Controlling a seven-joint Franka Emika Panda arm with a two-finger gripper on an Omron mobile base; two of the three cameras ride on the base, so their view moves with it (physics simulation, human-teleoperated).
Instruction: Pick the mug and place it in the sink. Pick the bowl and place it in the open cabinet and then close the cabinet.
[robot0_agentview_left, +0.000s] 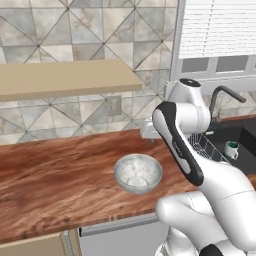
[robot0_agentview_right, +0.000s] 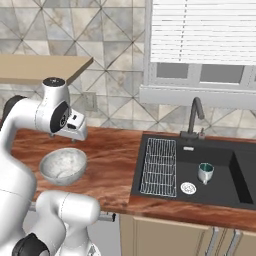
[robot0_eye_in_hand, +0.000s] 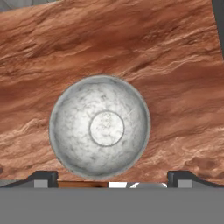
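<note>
- Gripper (robot0_eye_in_hand: 112, 177): two dark fingertips standing wide apart at the bottom of the hand view, holding nothing, looking straight down on the bowl from above with clear air between.
- Bowl (robot0_agentview_left: 138, 173): wide, round, mottled grey-white, stone-like; sits upright and empty on the wooden counter (robot0_agentview_left: 50, 175), near its front edge, well apart from the sink. In the hand view the bowl (robot0_eye_in_hand: 99, 127) lies between the two fingertips, a little ahead of them, with a flat round base at its centre.
- Handling, judged: looks rigid and fairly heavy, like stone or ceramic, with a smooth glazed face likely to be slippery; likely to chip if dropped or knocked. It appears about as broad as the open jaws, so spanning it whole looks unsafe. Best hold is probably on the rim, one finger inside the wall and one outside, at the near or side edge.
- Sink (robot0_agentview_right: 220, 192): black basin set in the counter to the right, with a white wire rack (robot0_agentview_right: 159, 166) on its left side, a round silver drain (robot0_agentview_right: 188, 187) and a dark faucet (robot0_agentview_right: 194, 117) behind.
- Mug (robot0_agentview_right: 205, 172): green-and-white, standing upright on the sink floor beside the drain; that part of the task reads as done.
- Cabinet (robot0_agentview_left: 65, 79): beige shelf board on the wall above the counter; its doors are not visible, so open or shut cannot be told.
</note>
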